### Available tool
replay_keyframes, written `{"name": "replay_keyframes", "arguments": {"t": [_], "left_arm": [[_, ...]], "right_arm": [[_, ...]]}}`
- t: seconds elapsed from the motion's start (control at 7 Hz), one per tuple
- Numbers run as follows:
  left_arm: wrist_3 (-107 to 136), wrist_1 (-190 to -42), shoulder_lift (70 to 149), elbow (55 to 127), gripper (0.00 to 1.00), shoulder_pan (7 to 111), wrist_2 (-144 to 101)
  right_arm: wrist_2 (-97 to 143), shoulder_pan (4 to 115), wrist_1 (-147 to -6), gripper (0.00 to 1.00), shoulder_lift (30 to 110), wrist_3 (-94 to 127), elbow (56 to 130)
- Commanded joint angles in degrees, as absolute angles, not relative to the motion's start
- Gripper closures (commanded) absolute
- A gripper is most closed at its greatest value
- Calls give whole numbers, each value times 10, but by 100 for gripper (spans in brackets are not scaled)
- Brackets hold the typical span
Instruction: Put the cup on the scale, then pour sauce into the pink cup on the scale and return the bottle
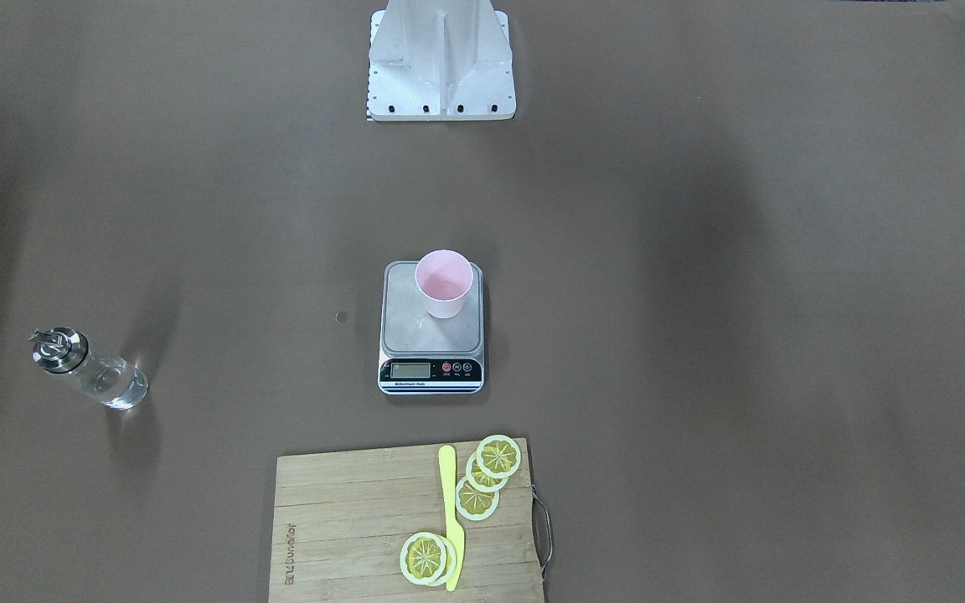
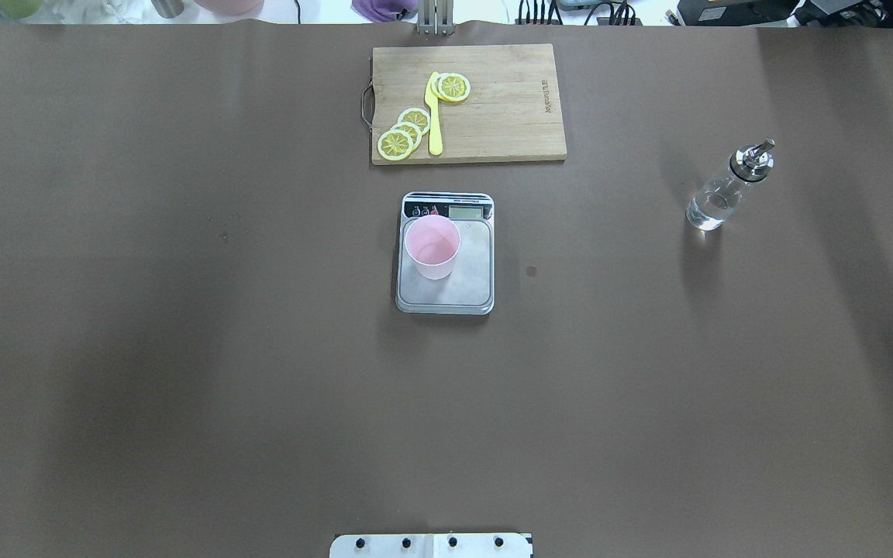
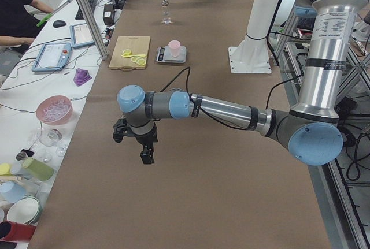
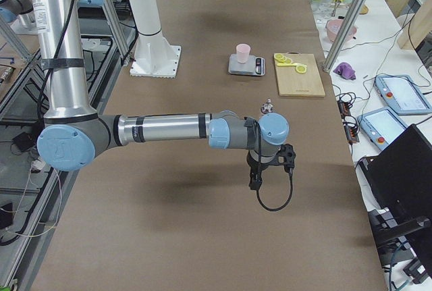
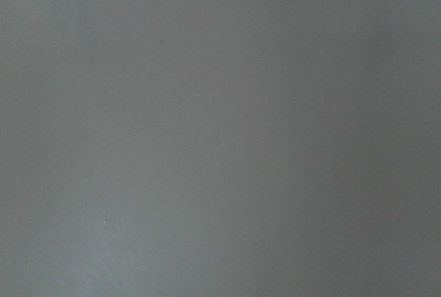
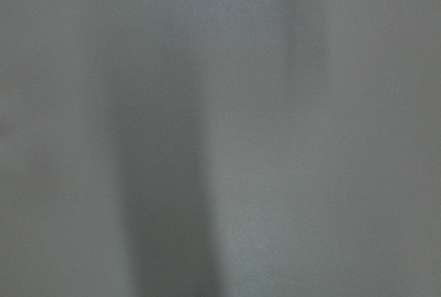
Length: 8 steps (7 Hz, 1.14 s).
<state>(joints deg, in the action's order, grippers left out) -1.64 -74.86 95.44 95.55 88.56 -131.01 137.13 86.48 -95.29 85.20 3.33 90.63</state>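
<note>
Showing only in side views, left tool (image 3: 147,158) and right tool (image 4: 255,183) can't be judged wide or narrow. Cup (image 1: 444,285) stands on scale (image 1: 414,325), contents unclear; bottle (image 1: 89,368) holds clear sauce (image 1: 121,389).

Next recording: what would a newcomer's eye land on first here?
The pink cup stands upright on the scale at the centre of the brown table. The glass bottle stands alone far to the robot's right, and a cutting board with lemon slices and a yellow knife lies beyond the scale. In the side views the left arm and right arm reach over bare table, touching none of them.
</note>
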Motion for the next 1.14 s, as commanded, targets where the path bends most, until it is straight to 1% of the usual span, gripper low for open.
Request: {"name": "replay_keyframes", "arguments": {"t": [0.0, 0.14, 0.43, 0.71, 1.0], "left_arm": [[-23, -747, 931, 967, 2, 913, -1310], [-23, -750, 933, 955, 2, 912, -1310], [-23, -747, 932, 957, 2, 913, -1310], [-23, -751, 935, 953, 2, 912, -1309], [-23, -749, 931, 956, 2, 913, -1310]], "right_arm": [[1371, 865, -954, 0, 846, 34, 905], [1372, 865, -954, 0, 846, 34, 904], [1382, 865, -954, 0, 845, 34, 906], [1383, 862, -959, 0, 821, 33, 890], [1383, 864, -960, 0, 822, 33, 895]]}}
